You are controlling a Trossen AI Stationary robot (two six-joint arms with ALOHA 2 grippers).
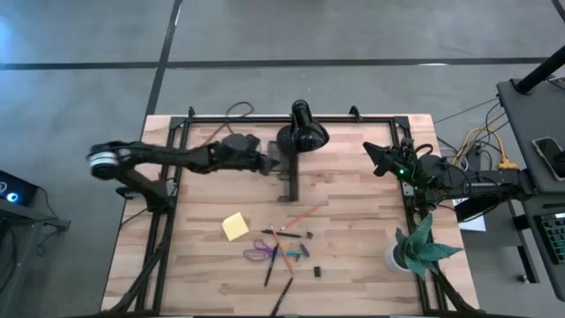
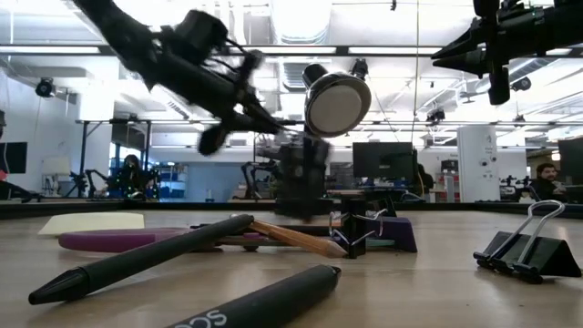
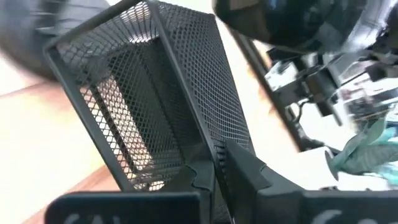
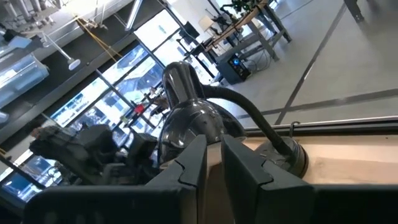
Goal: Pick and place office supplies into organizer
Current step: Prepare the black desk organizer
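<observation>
In the high view I see my left gripper [image 1: 267, 162] at upper centre, jaws closed on the wall of the black mesh organizer [image 1: 289, 173] beside the lamp [image 1: 303, 132]. My right gripper [image 1: 377, 156] waits at upper right, nearly closed, holding nothing. The office supplies [image 1: 278, 249] lie scattered at lower centre.

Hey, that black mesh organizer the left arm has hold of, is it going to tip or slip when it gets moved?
The organizer is open wire mesh, so probably light and stiff. It already sits tilted in the left gripper, which pinches one thin wall, so it may swing or twist. On the smooth wooden table it would likely slide easily and could tip over.
</observation>
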